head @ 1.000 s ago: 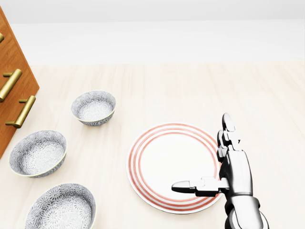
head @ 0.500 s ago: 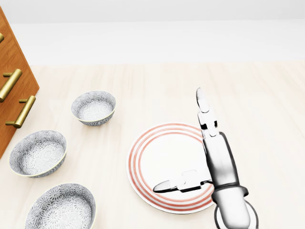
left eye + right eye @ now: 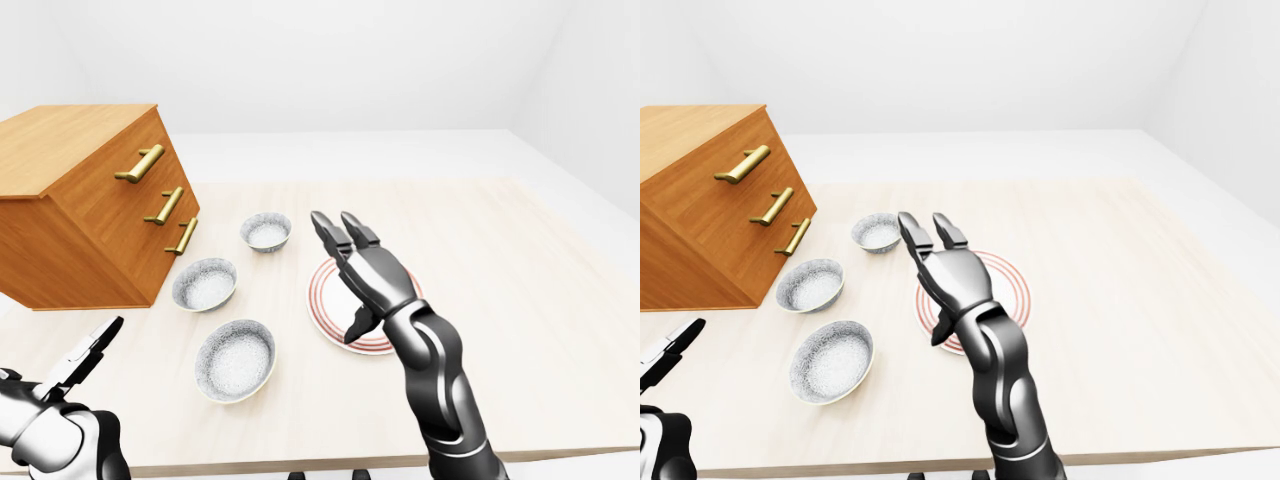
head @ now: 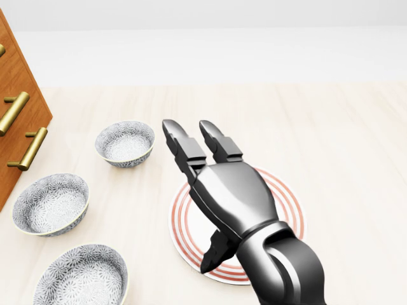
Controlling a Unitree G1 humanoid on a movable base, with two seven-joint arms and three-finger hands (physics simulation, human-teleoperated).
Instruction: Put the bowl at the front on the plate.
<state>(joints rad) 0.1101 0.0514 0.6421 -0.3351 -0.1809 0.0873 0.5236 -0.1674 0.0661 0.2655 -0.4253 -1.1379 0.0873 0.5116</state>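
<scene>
Low at the left edge of the left-eye view, left hand (image 3: 85,357), fingers straight, apparently empty. Lower left of the head view, nearest bowl (image 4: 81,277) on the table (image 4: 343,140). At centre, right hand (image 4: 219,184) over the red-ringed plate (image 4: 287,210), fingers spread, holding nothing.

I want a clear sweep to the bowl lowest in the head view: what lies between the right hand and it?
Only bare table. In the head view, nothing sits between the open right hand and that bowl.
</scene>
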